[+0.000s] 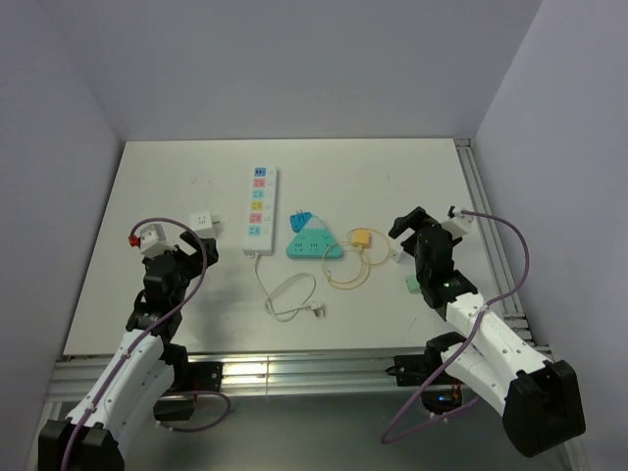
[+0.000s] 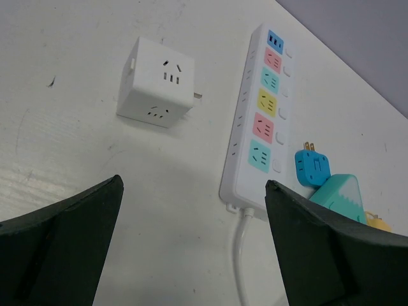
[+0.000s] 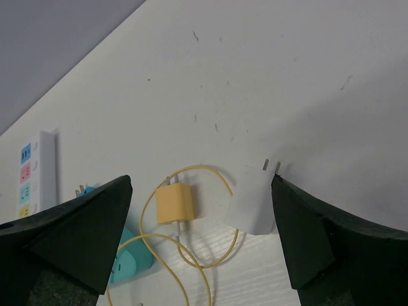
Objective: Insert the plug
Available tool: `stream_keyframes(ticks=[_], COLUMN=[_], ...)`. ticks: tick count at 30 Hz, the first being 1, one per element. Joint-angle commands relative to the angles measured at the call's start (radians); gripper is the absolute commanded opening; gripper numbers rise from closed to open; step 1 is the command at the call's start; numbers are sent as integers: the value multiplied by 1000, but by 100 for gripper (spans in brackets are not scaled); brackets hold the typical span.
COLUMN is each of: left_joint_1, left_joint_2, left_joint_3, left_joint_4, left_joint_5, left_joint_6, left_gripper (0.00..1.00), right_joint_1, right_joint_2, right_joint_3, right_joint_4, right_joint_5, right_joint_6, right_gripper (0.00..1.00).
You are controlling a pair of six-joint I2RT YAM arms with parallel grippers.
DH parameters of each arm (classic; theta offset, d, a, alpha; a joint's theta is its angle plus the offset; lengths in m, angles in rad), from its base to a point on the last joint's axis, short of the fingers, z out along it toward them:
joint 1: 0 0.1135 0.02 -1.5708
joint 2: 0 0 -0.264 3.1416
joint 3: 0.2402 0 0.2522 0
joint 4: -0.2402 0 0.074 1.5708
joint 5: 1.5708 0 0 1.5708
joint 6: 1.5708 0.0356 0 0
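Observation:
A white power strip [image 1: 259, 209] with coloured sockets lies at centre left; its cord ends in a loose plug [image 1: 319, 311]. The strip [image 2: 262, 121] also fills the left wrist view, with a white cube adapter [image 2: 156, 81] to its left and a blue plug [image 2: 311, 167] against a teal triangular socket [image 2: 338, 194]. A yellow charger plug [image 3: 173, 204] with its yellow cable and a white two-pin plug [image 3: 255, 199] lie under my right gripper [image 3: 201, 185], which is open and empty. My left gripper [image 2: 192, 185] is open and empty, just short of the strip's cord end.
A small green piece [image 1: 412, 285] lies by the right arm. The white cube adapter [image 1: 203, 222] sits close to the left gripper [image 1: 191, 250]. Metal rails edge the table on the right and at the front, with grey walls behind and at both sides.

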Motion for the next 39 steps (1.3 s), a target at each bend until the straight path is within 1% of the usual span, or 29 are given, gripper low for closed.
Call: stream_keyframes(ticks=[1, 10, 18, 19, 22, 24, 25, 26, 29, 30, 31, 34, 39], left_joint_1=[1, 1, 1, -1, 1, -1, -1, -1, -7, -7, -7, -8, -13], left_joint_2=[-5, -7, 4, 7, 6, 5, 4, -2, -14, -17, -18, -4, 19], left_joint_3=[28, 31, 34, 34, 33, 30, 28, 25, 18, 18, 18, 22, 31], left_joint_4=[33, 24, 28, 32, 41, 51, 56, 73, 78, 76, 76, 78, 85], left_joint_5=[0, -7, 4, 4, 16, 48, 62, 78, 95, 92, 93, 96, 111], left_joint_6=[-1, -6, -3, -3, 4, 16, 20, 28, 37, 37, 37, 39, 45], left_gripper=[100, 99, 100, 100, 99, 99, 98, 97, 98, 98, 98, 99, 100], right_joint_1=[7, 5, 14, 27, 56, 108, 134, 186, 240, 255, 257, 266, 319], right_joint_2=[-24, 5, 65, 87, 147, 207, 225, 248, 325, 354, 368, 414, 486], right_joint_3=[2, 8, 30, 40, 72, 112, 129, 146, 195, 203, 214, 244, 302], right_joint_4=[25, 42, 79, 86, 108, 114, 108, 103, 92, 95, 99, 88, 56], right_joint_5=[7, -33, -137, -148, -199, -213, -201, -193, -205, -222, -260, -288, -277], right_joint_6=[-6, -21, -72, -82, -124, -171, -182, -206, -222, -222, -224, -222, -256], right_gripper=[97, 96, 93, 91, 91, 91, 91, 91, 93, 95, 96, 98, 99])
